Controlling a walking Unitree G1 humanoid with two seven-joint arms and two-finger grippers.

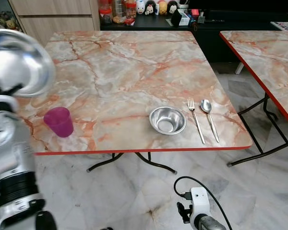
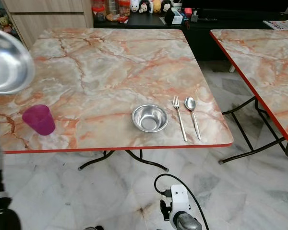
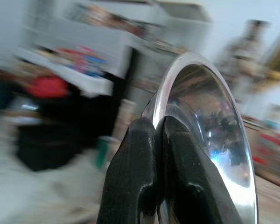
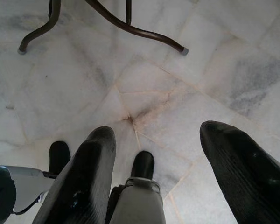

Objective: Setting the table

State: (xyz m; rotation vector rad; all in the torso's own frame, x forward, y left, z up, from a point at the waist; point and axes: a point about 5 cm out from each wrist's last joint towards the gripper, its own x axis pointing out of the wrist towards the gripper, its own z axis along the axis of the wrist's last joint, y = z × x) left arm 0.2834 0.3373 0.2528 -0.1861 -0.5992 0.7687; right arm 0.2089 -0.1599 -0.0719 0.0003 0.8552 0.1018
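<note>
My left gripper point(image 3: 158, 125) is shut on the rim of a shiny steel plate point(image 1: 18, 61), held raised and tilted over the table's left edge. On the marble table point(image 1: 120, 72), a pink plastic cup point(image 1: 58, 121) stands upright near the front left. A small steel bowl point(image 1: 167, 120) sits near the front edge, with a fork point(image 1: 196, 120) and a spoon point(image 1: 209, 115) lying side by side just to its right. My right gripper point(image 4: 156, 135) hangs low and open over the floor, nothing between its fingers point(image 4: 91, 163).
A second marble table point(image 1: 269, 62) stands to the right across a narrow gap. A black counter point(image 1: 182, 19) with jars and small toys, and wooden drawers point(image 1: 53, 14), line the back. Curved metal table legs point(image 1: 153, 163) rest on the marble floor.
</note>
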